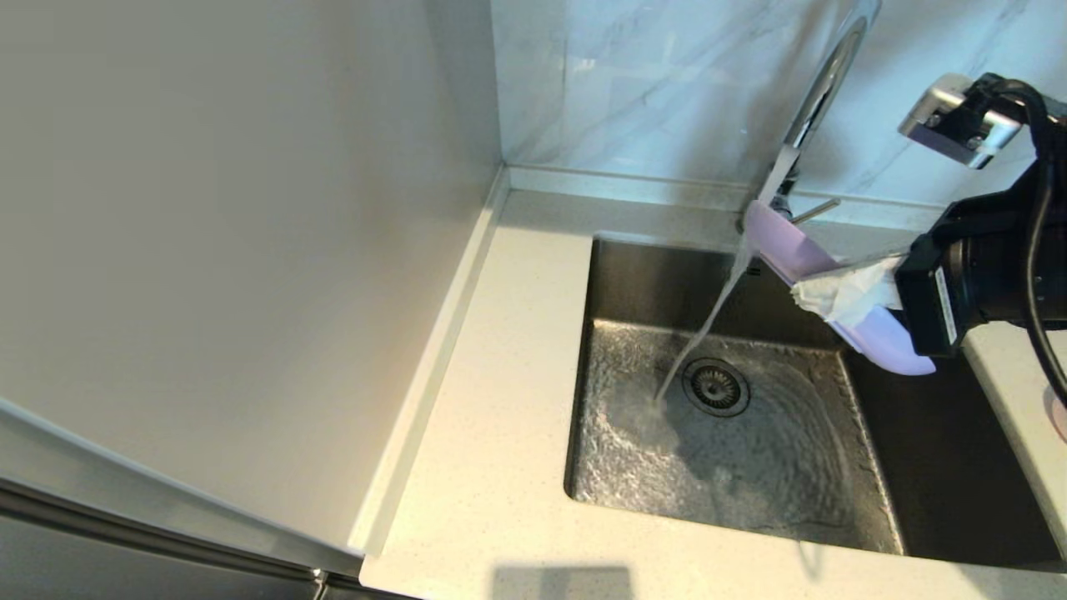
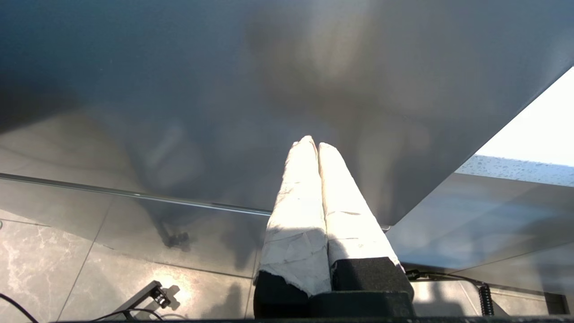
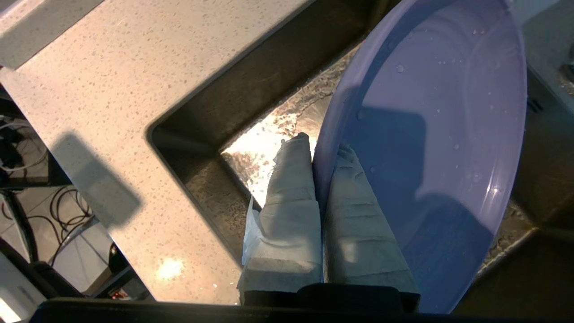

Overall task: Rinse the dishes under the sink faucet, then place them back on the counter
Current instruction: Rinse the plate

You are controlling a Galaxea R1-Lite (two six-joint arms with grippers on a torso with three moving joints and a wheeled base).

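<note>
My right gripper (image 1: 824, 293) (image 3: 320, 146) is shut on the rim of the lavender plate (image 1: 788, 246) (image 3: 439, 112), one white-wrapped finger on each face. The plate is tilted over the back right of the sink (image 1: 650, 283), right under the chrome faucet (image 1: 821, 92). Water (image 1: 708, 321) runs down at the plate's left edge and lands beside the drain strainer (image 1: 715, 386). The faucet's thin lever (image 1: 815, 211) shows just behind the plate. A sliver of the pale pinkish cup (image 1: 1059, 414) sits on the counter at the far right edge. My left gripper (image 2: 312, 143) is shut on nothing, parked away from the sink.
The speckled counter (image 1: 500, 375) (image 3: 134, 67) wraps the sink on the left, front and right. A tall pale panel (image 1: 208, 208) stands along the counter's left side. Marbled tiles (image 1: 650, 75) back the faucet. The left wrist view faces a grey panel and floor tiles.
</note>
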